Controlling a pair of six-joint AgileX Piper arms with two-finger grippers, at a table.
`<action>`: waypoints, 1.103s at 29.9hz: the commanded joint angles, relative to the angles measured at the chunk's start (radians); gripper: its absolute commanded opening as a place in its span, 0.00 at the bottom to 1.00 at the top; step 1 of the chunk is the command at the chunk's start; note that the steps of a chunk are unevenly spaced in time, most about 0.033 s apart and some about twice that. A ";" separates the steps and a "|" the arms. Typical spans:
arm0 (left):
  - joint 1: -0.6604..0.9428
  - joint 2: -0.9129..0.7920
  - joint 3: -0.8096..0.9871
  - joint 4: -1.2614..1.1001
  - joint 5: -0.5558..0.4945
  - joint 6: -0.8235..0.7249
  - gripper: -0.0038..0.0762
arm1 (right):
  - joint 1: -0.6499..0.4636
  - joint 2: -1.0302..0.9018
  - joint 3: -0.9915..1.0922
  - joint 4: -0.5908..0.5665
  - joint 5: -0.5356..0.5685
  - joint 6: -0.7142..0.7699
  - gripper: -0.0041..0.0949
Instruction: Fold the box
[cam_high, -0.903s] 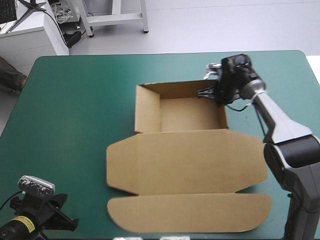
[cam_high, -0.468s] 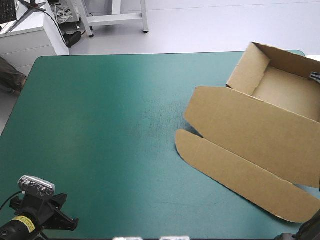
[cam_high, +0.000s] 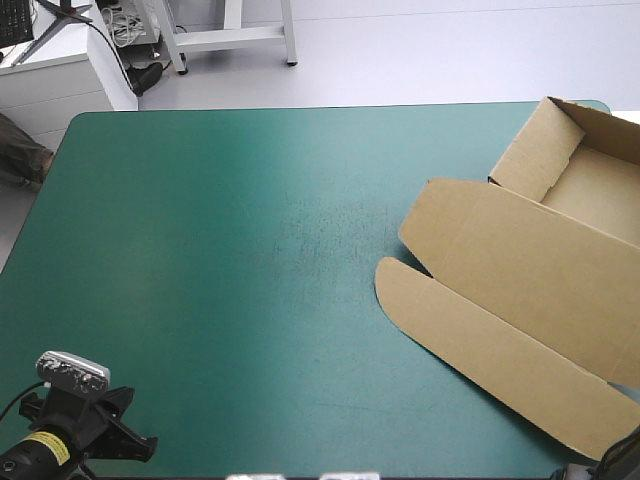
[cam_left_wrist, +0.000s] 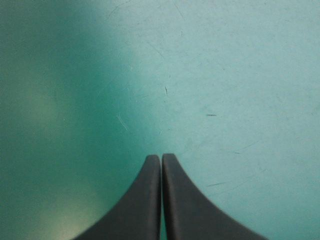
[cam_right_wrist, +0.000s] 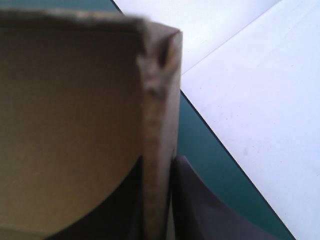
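Dragged farther right since the earlier frames, the box (cam_high: 520, 290) has left the middle of the counter (cam_high: 220, 280) and now lies against its right side, turned at a slant and cut off by the high view's right border. Whether it hangs over the counter's right edge cannot be told.

From the left edge across to the box, teal-green cover shows bare, far edge to near edge. The tray's raised walls (cam_high: 540, 150) sit at the far right corner, almost at the far edge. The flat lid panel (cam_high: 520, 270) stretches from the tray toward the near left. Its rounded tuck flap (cam_high: 480, 350) runs along the lid's near-left side and down toward the near right corner.

The left fingers (cam_left_wrist: 142, 205) are pressed together into one pointed arch, grasping nothing, over bare cover at the near left corner, well apart from the box.

The right fingers (cam_right_wrist: 200, 210) are clenched on an upright wall of the box (cam_right_wrist: 75, 125). The board's cut edge (cam_right_wrist: 157, 125) rises between them, one finger on the wall's inner face and the other on its outer face. A worn, crumpled corner (cam_right_wrist: 160, 60) sits ahead of the fingertips. Just beside the outer finger runs a narrow strip of cover, then the counter's edge and the pale floor (cam_right_wrist: 250, 100) beyond it.
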 joint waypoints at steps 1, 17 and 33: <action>-0.003 0.010 -0.024 0.011 -0.056 -0.010 0.04 | -0.005 -0.053 -0.026 -0.021 0.009 -0.010 0.34; -0.003 0.010 -0.024 0.011 -0.056 0.001 0.04 | -0.005 -0.139 -0.026 -0.012 0.009 -0.077 0.45; -0.003 0.010 -0.024 0.011 -0.059 0.001 0.04 | 0.072 -0.444 -0.026 0.228 0.009 -0.173 0.04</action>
